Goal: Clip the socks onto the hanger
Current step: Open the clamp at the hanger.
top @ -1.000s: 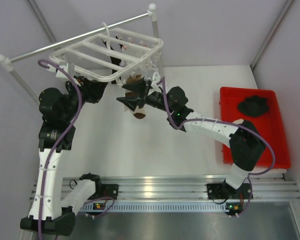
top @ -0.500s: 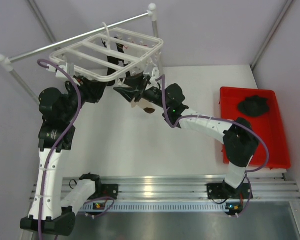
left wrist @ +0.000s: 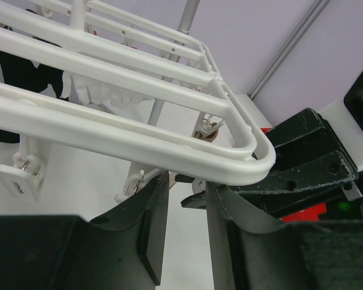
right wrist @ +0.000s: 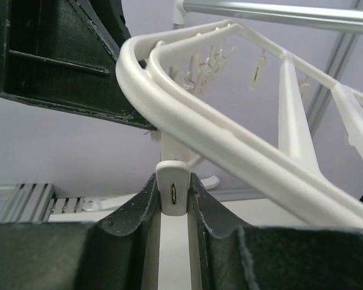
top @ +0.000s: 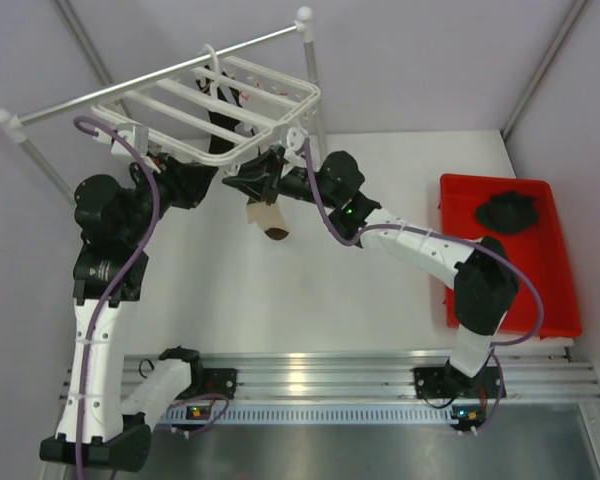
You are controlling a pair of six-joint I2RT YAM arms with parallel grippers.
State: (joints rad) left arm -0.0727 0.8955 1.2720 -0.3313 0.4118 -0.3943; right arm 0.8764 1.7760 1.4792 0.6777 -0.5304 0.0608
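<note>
Your white table point(top: 310, 290) has a smooth, matte top. Above its far side runs a grey metal rail point(top: 160, 63) with white ball ends. Under the rail hangs the hanger point(left wrist: 163, 148), a glossy white plastic frame of rounded parallel bars with small clips dangling from it. At the right edge sits a shallow red plastic tray point(top: 555, 265), and the black sock point(top: 508, 211) lies crumpled in its far end. A limp dark cloth point(left wrist: 18, 69) hangs beneath the frame. Your left gripper point(left wrist: 186, 181) has its jaws narrow. The frame's curved corner is right by their tips, but they do not pinch it. The cream sock point(top: 265, 215), brown at its lower end, hangs below the hanger's near rim, just beside your right gripper point(right wrist: 172, 181). That gripper's ribbed black jaws squeeze a white clip point(right wrist: 172, 193) with a metal spring.
</note>
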